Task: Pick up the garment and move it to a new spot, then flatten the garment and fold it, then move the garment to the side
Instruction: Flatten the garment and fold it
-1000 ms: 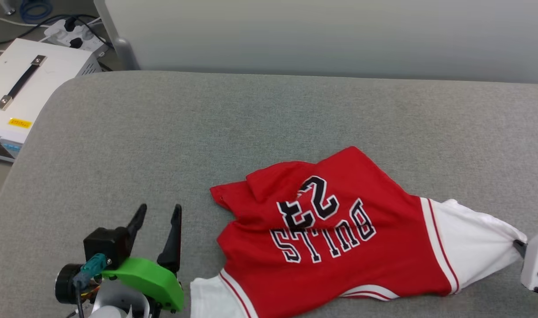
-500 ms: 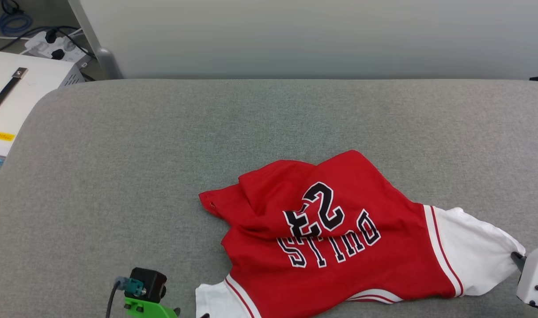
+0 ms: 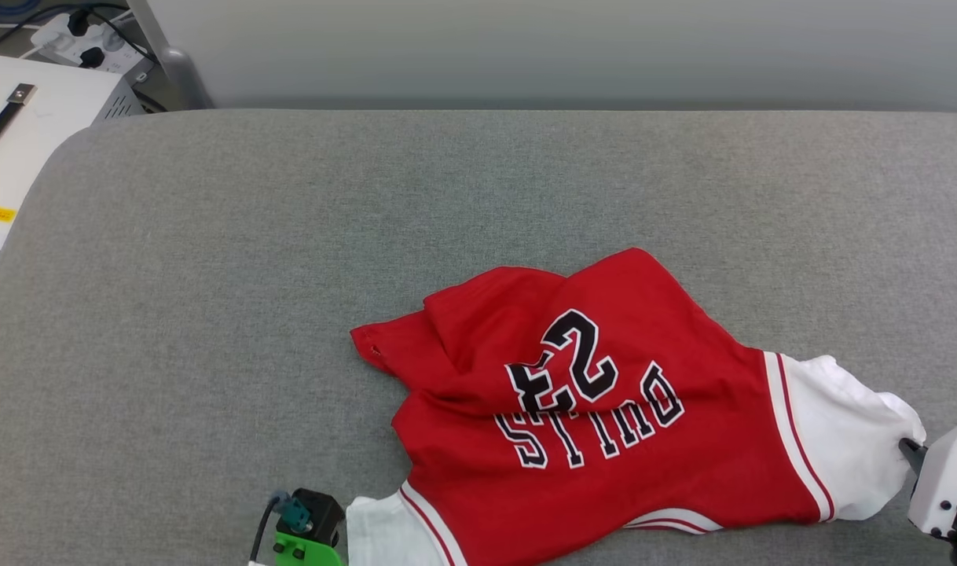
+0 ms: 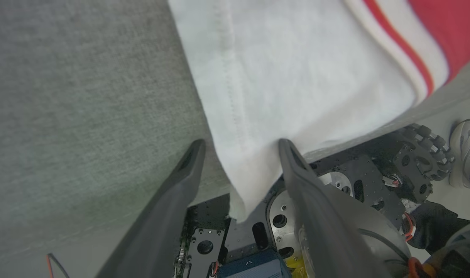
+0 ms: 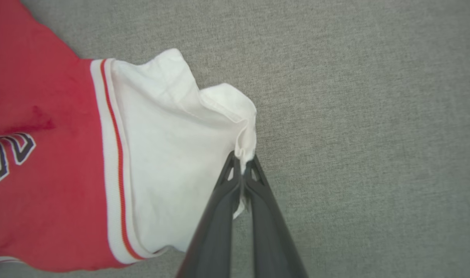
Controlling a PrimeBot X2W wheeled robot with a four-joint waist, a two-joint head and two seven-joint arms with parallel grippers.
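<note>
Gripping one garment [image 3: 604, 409] by a white sleeve [image 5: 161, 154], right hand [image 5: 242, 160]; left hand [image 4: 240, 142] splayed astride its other sleeve.

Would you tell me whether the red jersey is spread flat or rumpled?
Rumpled: the garment has a crease running across its number and lettering, and its red far part is bunched over itself.

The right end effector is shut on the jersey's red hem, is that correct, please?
Not quite. The right wrist view shows the right end effector shut on the jersey's white sleeve, not its red hem.
</note>
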